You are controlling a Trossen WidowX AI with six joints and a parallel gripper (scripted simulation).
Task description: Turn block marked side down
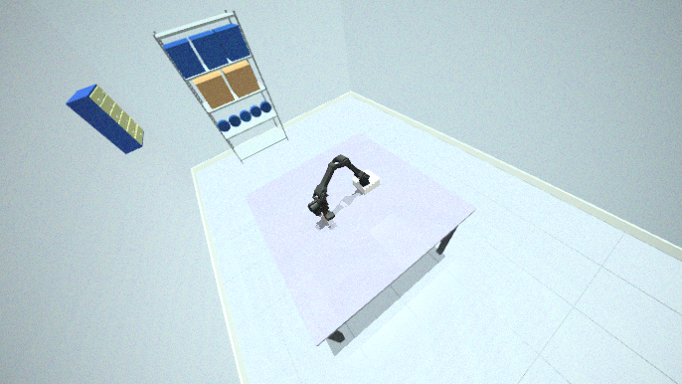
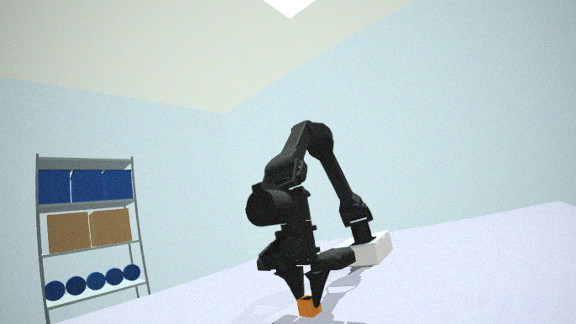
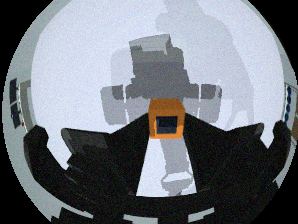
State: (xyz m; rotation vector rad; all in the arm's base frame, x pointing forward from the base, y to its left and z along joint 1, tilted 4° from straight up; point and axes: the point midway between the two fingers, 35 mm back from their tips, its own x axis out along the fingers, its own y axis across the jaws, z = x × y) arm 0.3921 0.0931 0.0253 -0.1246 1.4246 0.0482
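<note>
Exterior view first: we have the orange block (image 1: 325,218) (image 2: 309,308) (image 3: 167,106) clasped by the gripper (image 1: 327,219) (image 2: 308,301) (image 3: 165,116), jaws clamped on opposite sides, low at the table (image 1: 398,259) (image 2: 462,256) (image 3: 65,75). We cannot tell whether its underside clears the surface. The dark square, likely the mark, faces up between the fingers, so the turn remains to be made.

To do this well, we should keep the squeeze firm, lift straight up until the corners can swing free, then roll the wrist in a controlled way. If one roll falls short, we should set the block on a side and regrip. Releasing high could tumble it.

The block looks matt and boxy, with crisp edges; the fingers are black and tapering. From the block, the smooth white base (image 1: 370,188) (image 2: 379,252) sits between one and two o'clock in the exterior view, on the pale lilac tabletop.
</note>
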